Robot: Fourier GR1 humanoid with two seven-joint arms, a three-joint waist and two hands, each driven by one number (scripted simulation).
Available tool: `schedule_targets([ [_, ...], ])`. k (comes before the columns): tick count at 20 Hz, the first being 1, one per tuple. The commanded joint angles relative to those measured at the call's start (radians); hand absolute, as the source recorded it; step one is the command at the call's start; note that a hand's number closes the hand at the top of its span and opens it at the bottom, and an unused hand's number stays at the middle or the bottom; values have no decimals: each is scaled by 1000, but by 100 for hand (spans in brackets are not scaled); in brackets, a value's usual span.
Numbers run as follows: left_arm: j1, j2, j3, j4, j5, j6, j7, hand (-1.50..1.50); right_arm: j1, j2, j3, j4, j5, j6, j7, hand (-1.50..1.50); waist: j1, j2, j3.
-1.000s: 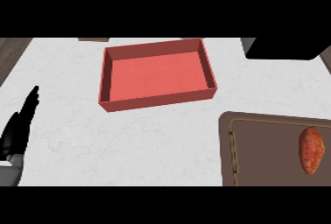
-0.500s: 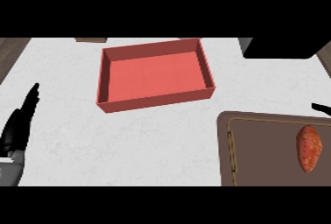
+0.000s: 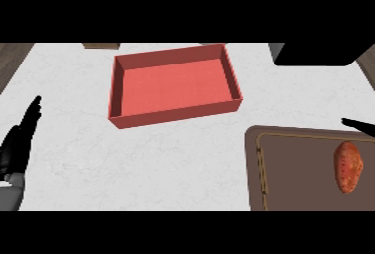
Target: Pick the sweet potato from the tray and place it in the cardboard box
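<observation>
An orange sweet potato [image 3: 348, 166] lies lengthwise on the brown tray [image 3: 293, 168] at the lower right. The red open box [image 3: 174, 84] stands up the counter at centre, with nothing inside it. My left hand [image 3: 20, 144] rests at the left edge, fingers straight and pointing up, holding nothing. Of my right hand only straight fingers [image 3: 359, 125] show at the right edge, just above the tray and the sweet potato, not touching either.
A black block [image 3: 321, 52] stands at the top right of the white counter [image 3: 168, 158]. A small brown object [image 3: 100, 45] sits at the top edge, left of the box.
My right hand has come into view from the right edge, above the tray. The view has shifted slightly, so the tray and sweet potato sit further left.
</observation>
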Motion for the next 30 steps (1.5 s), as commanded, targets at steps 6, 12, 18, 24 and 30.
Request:
schedule_targets([
  [6, 19, -12, 34, -66, -13, -33, 39, 0, 49, 16, -27, -90, -19, 91, -72, -150, -4, -2, 0],
  [12, 41, -22, 71, 27, -21, -56, -68, 0, 101, 13, -63, -294, -74, 160, 45, -150, -7, -2, -1],
  [18, 51, -28, 63, -126, -45, -61, 70, 0, 232, 47, -35, -419, 0, 112, 173, -150, -5, -3, 0],
  [24, -21, -64, 83, -13, -78, -62, 23, 0, 112, 121, -46, -225, 103, 102, 154, -150, 2, 1, 0],
  [30, 5, -56, 97, -56, -67, -90, 35, 0, 112, 204, -94, -248, 153, -118, 173, 150, 2, 0, 1],
])
